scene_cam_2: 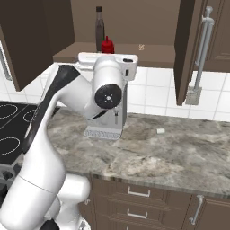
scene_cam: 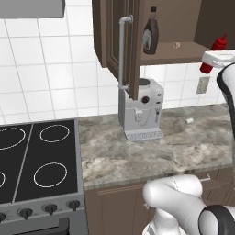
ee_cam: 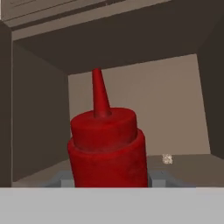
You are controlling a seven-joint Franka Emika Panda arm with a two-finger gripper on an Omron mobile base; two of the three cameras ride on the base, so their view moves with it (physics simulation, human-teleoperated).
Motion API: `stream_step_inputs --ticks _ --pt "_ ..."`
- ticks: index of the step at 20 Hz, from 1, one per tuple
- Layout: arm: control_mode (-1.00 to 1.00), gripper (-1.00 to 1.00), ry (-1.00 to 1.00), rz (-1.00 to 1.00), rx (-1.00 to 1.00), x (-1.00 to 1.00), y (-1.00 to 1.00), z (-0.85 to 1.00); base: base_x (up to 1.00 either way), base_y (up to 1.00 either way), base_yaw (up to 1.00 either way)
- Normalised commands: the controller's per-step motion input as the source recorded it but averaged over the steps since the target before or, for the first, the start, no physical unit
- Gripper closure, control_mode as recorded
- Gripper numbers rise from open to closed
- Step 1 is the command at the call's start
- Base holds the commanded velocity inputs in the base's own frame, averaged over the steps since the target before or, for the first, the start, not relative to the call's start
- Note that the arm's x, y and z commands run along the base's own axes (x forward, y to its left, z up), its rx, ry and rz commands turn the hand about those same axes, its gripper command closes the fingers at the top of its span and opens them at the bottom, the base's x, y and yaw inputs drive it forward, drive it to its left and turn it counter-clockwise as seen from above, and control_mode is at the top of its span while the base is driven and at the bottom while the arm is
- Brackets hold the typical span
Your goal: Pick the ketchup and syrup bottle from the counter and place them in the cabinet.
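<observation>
The gripper (ee_cam: 109,183) has the ketchup (ee_cam: 107,148) between its fingers, closed on the lower body of the bottle, with the tapered nozzle rising above the grip. Straight ahead of the gripper lies the open cabinet (scene_cam: 183,18), its inner shelf (ee_cam: 188,168) just beyond and slightly below the bottle (whether the base already touches the shelf cannot be told). A small pale speck sits on the shelf further in.

Off to one side of the gripper, deeper on the same shelf, the syrup bottle (scene_cam: 150,32) stands upright, so that half of the task looks done. The bench (scene_cam: 160,147) far below the gripper carries a coffee machine (scene_cam: 140,110).

The ketchup is probably light and its plastic walls a little yielding, so a firm squeeze could dent it; its smooth skin may slip. Mid-body, below the shoulder, seems the sound place to hold, as it is narrow and tippy.
</observation>
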Motion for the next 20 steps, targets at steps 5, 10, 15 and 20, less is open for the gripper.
stream_step_inputs --ticks 5,10,15,20 --pt "-1.00 1.00 0.06 -0.03 -0.08 0.55 0.41 0.37 0.00 0.00 0.00" --pt "-1.00 1.00 0.13 0.00 -0.03 0.79 0.14 0.26 0.00 0.00 0.00" --pt "-1.00 1.00 0.12 0.00 0.00 0.63 -0.12 0.17 0.00 0.00 0.00" --pt "-1.00 1.00 0.00 0.00 -0.01 0.08 -0.09 -0.01 0.00 0.00 0.00"
